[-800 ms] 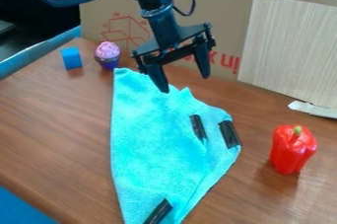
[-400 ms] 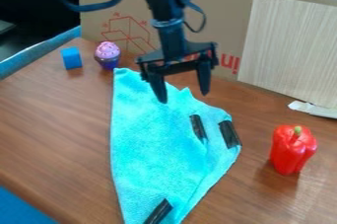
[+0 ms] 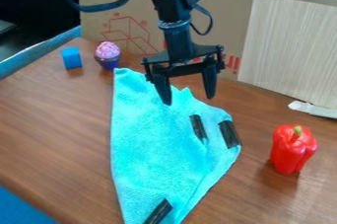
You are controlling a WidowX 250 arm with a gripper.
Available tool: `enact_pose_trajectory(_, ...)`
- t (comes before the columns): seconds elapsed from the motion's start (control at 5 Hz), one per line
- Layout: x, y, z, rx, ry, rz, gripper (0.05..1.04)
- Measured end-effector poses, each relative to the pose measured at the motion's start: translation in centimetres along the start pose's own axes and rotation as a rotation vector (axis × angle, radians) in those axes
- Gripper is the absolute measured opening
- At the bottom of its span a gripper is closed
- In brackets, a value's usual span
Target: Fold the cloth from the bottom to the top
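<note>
While the black two-finger gripper [image 3: 189, 100] hangs with its fingers spread wide, the turquoise, fluffy fabric cloth [image 3: 154, 144] lies mostly in front of it on the brown wooden table [image 3: 59, 129]. Its narrow peak points towards the table's back edge, near the pink-and-purple toy cupcake [image 3: 107, 55]; whether the fingertips touch it, I cannot tell.

The black gripper [image 3: 190, 100] hangs over the top part of the blue cloth [image 3: 154, 144], with its two fingers [image 3: 210, 85] wide apart. The cloth lies on the brown table [image 3: 52, 134]. Near its top corner are a toy cupcake [image 3: 107, 54] and a blue block [image 3: 72, 58]. A red pepper [image 3: 291, 150] stands off to the right.
</note>
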State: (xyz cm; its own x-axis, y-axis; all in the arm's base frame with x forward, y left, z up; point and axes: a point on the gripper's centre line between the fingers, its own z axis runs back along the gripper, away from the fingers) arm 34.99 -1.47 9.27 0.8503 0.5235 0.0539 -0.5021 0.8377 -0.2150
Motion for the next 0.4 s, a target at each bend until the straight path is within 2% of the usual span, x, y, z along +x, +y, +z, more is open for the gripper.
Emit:
enact_pose_trajectory(0.2,-2.2,0.0,-0.6,0.033,-0.019,-0.062,0.999)
enact_pose_trajectory(0.4,-5.4,-0.2,0.1,0.052,-0.072,-0.141,0.999)
